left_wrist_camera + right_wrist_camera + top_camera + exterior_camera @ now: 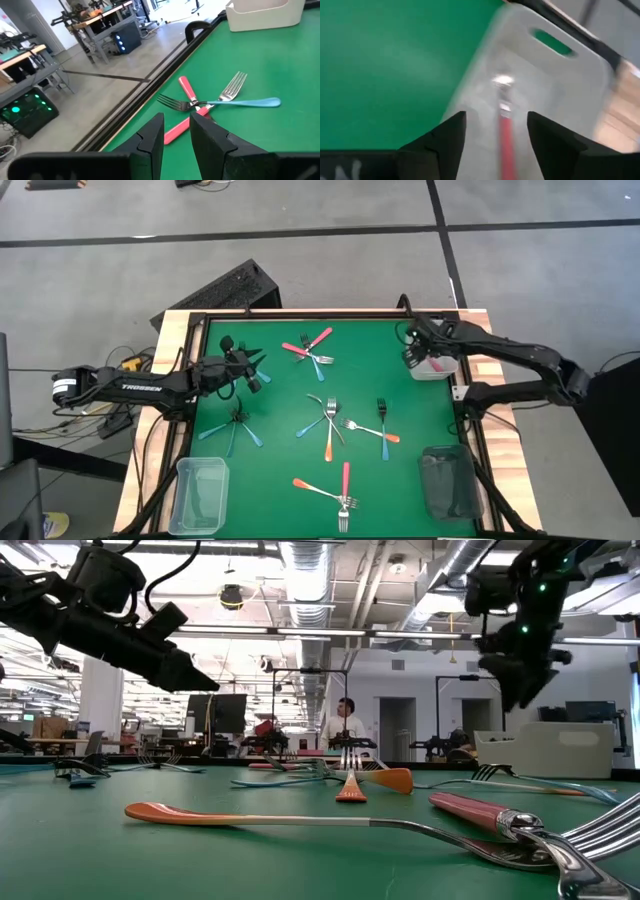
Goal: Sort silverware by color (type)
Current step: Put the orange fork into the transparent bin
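Small forks with pink-red, orange or light blue handles lie in crossed groups on the green mat. My left gripper (258,370) (177,132) hovers open above the mat's left part. It faces a group of pink-red forks (187,90) crossed by a light blue fork (250,102) near the far edge. A group of blue forks (235,430) lies nearer. My right gripper (415,350) (496,127) is open above the whitish-grey bin (432,363) at the far right. One pink-red fork (506,135) lies on the bin's floor below the fingers.
Orange and blue forks (330,425) cross at the mat's middle, two more (383,432) to their right, and pink-red and orange ones (335,490) near the front edge. A clear bin (200,493) stands at the near left and another bin (450,480) at the near right.
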Robot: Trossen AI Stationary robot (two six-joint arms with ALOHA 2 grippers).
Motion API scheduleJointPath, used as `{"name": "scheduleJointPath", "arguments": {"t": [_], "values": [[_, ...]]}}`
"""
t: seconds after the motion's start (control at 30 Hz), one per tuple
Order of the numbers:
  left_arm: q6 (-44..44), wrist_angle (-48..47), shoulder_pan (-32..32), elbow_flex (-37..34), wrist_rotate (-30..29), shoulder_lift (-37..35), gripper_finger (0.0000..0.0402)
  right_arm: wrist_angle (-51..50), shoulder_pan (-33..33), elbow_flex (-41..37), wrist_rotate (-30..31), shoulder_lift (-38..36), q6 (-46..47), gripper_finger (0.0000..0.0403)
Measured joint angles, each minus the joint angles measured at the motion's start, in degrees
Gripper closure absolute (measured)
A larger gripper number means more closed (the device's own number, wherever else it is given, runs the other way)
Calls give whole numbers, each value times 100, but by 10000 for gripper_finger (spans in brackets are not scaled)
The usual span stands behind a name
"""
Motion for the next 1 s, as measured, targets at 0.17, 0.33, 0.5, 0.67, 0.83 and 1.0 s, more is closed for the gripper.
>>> {"name": "scheduleJointPath", "arguments": {"t": [0.17, 0.33, 0.5, 0.67, 0.83, 1.0], "values": [[-320, -9, 0, 0, 526, 0, 317, 842, 1069, 2, -119, -94, -41, 170], [-769, -104, -24, 0, 1165, 0, 317, 1892, 2038, 5, -116, 202, 73, 180], [-1087, -405, -35, 0, 1187, 0, 317, 2800, 2594, 7, -116, 778, 208, 181], [-1525, -607, -37, 0, 1610, 0, 317, 3136, 2880, 7, -540, 1395, 516, 181], [-1577, -605, -193, 0, 2111, 0, 317, 3094, 3207, 7, -926, 2021, 865, 181], [-1304, -504, -418, 0, 2018, 0, 317, 3053, 3584, 92, -1246, 2436, 967, 182]]}}
